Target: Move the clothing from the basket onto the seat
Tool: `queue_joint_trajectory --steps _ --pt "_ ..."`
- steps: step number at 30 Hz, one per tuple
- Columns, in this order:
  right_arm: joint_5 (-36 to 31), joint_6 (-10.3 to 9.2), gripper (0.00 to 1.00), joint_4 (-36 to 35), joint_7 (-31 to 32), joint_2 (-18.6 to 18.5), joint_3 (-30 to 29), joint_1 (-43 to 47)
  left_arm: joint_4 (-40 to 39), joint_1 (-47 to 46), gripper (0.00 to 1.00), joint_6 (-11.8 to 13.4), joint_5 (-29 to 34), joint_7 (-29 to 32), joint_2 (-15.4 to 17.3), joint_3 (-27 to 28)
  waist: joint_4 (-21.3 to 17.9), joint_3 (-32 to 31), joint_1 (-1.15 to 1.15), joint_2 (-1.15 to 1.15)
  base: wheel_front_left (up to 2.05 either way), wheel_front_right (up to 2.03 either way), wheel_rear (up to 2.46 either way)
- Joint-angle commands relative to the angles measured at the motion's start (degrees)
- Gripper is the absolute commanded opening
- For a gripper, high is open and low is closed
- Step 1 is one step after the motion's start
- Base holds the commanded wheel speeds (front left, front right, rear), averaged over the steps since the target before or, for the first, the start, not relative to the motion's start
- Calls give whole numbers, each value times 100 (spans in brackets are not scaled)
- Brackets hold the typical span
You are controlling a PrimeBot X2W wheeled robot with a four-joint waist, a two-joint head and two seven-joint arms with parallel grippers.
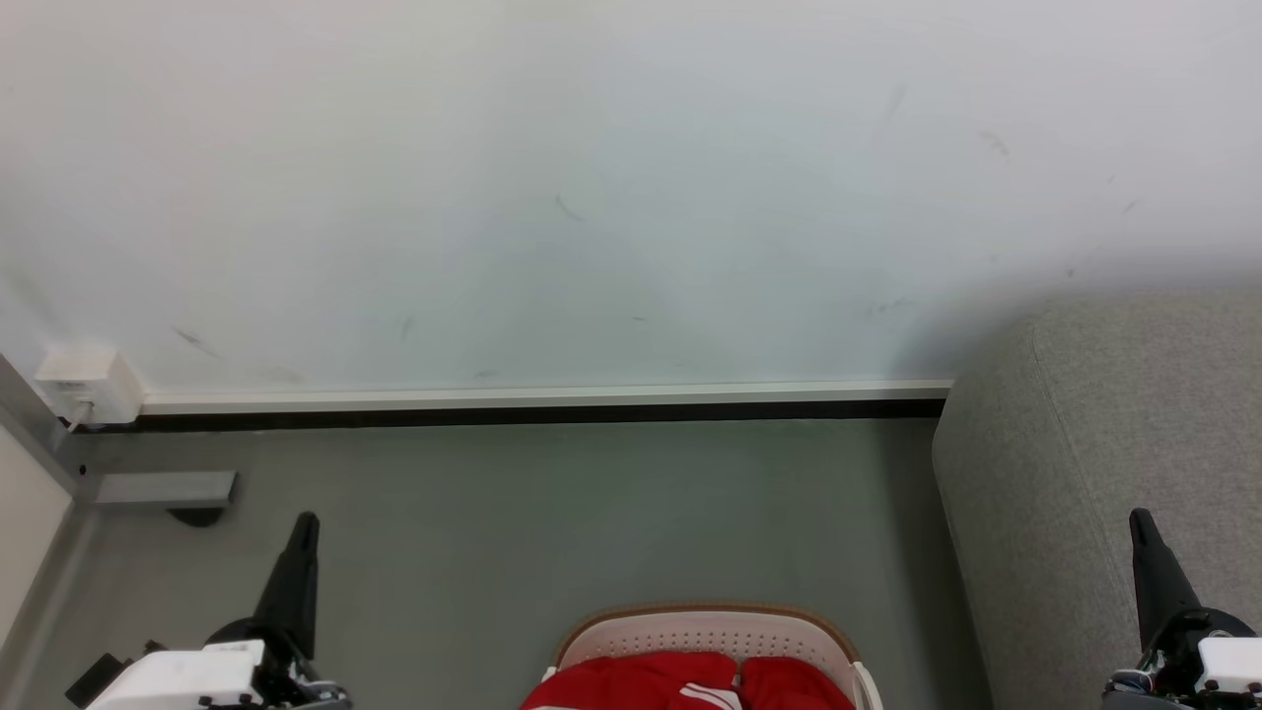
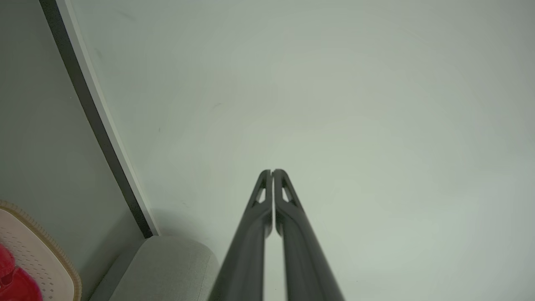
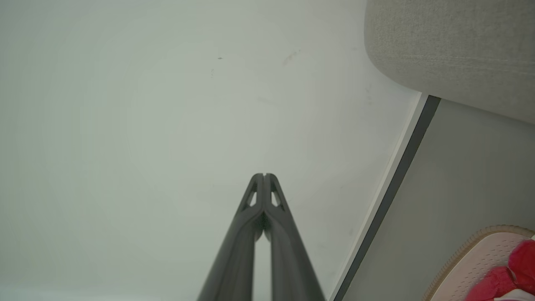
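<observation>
The pale wall (image 1: 592, 197), lightly scuffed, takes up the whole upper half of the head view. It ends in a white skirting board (image 1: 542, 397) with a dark strip under it. Below that lies the grey floor (image 1: 592, 513).

The light-grey fabric seat (image 1: 1085, 473) stands on the robot's right, with its rounded corner up against the wall. The white perforated basket (image 1: 710, 633), with its tan rim, sits on the floor straight in front of the robot, between the two arms and near the seat's left side. The two do not touch. The red clothing (image 1: 641, 685), showing a white stripe, is bunched inside the basket and heaped close to the rim.

The left gripper (image 1: 306, 525) hangs at the lower left above the floor. The right gripper (image 1: 1141, 523) hangs at the lower right, in front of the seat. Both point up toward the wall, well apart from the basket. The wrist views show each pair of jaws clenched tip to tip with nothing between them.

At the far left a small white socket box (image 1: 84, 380) is fixed to the wall just above the skirting. A short grey bracket (image 1: 163, 488) sits low beside it.
</observation>
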Motion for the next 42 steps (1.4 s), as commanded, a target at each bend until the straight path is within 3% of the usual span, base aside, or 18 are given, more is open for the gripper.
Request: queue_joint_trajectory --steps 1,23,24,42 --pt "28 -16 0 -11 -22 -31 1 -30 -14 -35 0 -11 -81 19 43 10 0 0 0 0 0 0 0" --pt "28 -16 0 -11 -22 -31 1 -30 -14 -35 0 -11 -81 19 43 10 0 0 0 0 0 0 0" --pt "-1 0 100 -1 -1 1 0 0 0 0 100 1 0 -1 0 0 0 0 0 0 0 0 0" --pt "-556 -1 100 -79 -150 310 12 79 -151 105 100 -57 268 -439 -24 -64 3 -5 0 0 0 0 0"
